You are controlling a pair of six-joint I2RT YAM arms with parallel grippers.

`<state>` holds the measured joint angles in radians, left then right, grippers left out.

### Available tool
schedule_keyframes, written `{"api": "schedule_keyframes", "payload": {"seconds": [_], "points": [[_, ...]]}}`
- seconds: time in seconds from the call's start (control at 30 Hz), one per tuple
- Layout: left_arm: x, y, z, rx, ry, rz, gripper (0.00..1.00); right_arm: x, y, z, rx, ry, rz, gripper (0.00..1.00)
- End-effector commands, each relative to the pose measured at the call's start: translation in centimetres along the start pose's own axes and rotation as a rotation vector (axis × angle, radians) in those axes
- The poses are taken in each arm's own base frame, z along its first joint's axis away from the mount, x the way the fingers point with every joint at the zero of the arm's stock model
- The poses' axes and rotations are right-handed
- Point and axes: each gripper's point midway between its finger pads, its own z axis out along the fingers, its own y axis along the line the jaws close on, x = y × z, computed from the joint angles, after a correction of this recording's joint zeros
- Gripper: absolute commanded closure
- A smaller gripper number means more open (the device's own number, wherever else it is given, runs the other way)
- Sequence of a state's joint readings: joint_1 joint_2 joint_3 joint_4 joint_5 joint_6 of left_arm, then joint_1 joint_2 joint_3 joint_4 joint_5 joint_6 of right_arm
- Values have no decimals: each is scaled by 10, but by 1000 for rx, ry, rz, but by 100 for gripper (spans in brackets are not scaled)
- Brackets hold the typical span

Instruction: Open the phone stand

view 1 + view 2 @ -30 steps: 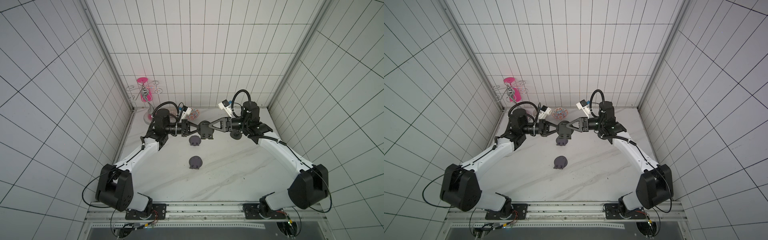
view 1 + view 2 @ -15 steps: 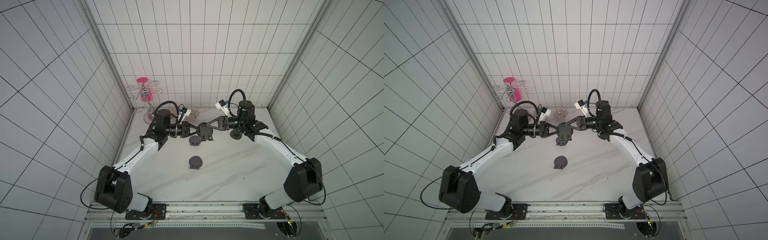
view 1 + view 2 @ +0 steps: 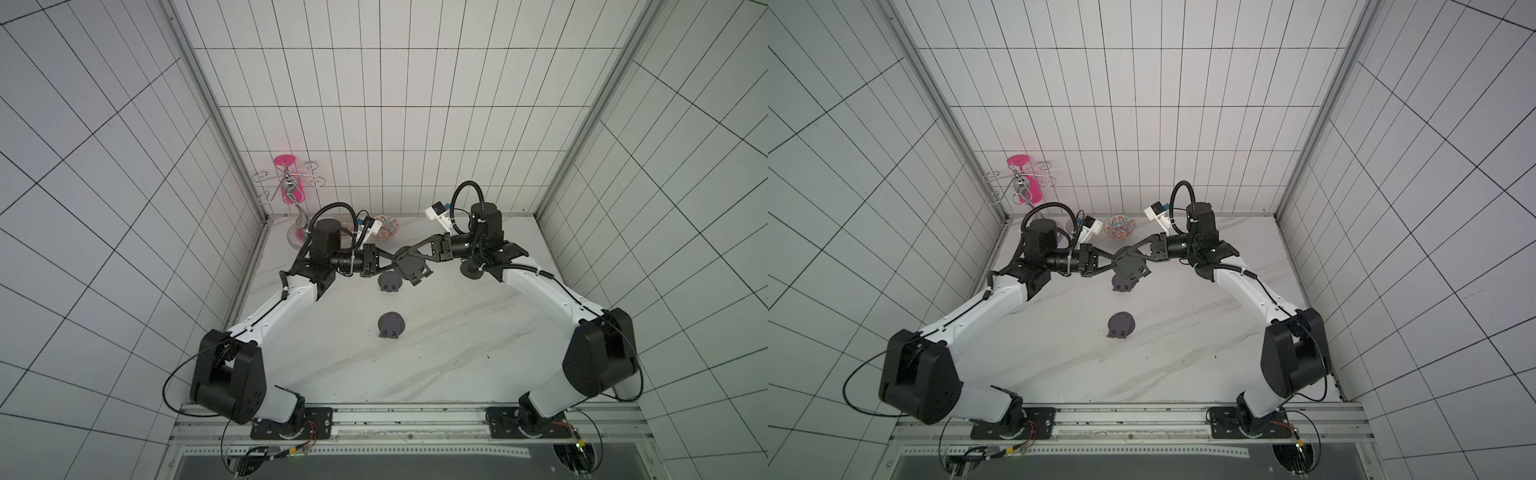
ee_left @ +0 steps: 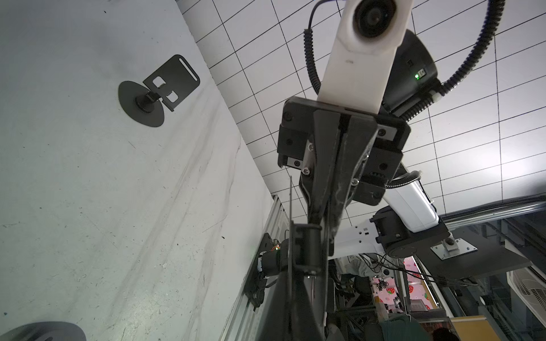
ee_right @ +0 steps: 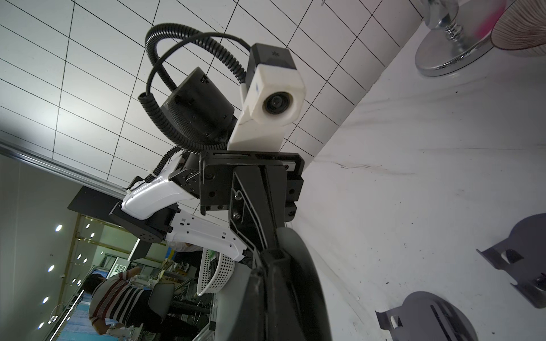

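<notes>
Top views show the left hand (image 3: 390, 263) and right hand (image 3: 408, 254) both clamped on the stand (image 3: 417, 275), aloft over the far counter (image 3: 436, 353). We advise a slow, steady rotation apart, grips firm.

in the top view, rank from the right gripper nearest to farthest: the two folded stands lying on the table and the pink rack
1. far stand, just beneath the right gripper
2. near stand, mid-table toward the front
3. pink rack, far left corner
</notes>
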<state>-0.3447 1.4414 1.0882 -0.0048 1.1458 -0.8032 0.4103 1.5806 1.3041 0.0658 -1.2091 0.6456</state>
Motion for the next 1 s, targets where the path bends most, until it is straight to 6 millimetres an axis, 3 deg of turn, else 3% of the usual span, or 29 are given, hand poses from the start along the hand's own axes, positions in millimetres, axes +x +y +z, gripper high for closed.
{"api": "schedule_keyframes", "payload": {"seconds": [0.0,0.53,0.73,0.97], "points": [[-2,-22,3,70,21,87,100,-1,11,4,-9,-19,-40,100],[21,23,10,50,78,-52,100,-72,59,-27,-246,-354,-84,100],[26,44,14,24,92,-101,100,-82,84,-43,-250,-421,-141,100],[29,68,16,-10,97,-151,100,-78,105,-65,-261,-489,-175,100]]}}
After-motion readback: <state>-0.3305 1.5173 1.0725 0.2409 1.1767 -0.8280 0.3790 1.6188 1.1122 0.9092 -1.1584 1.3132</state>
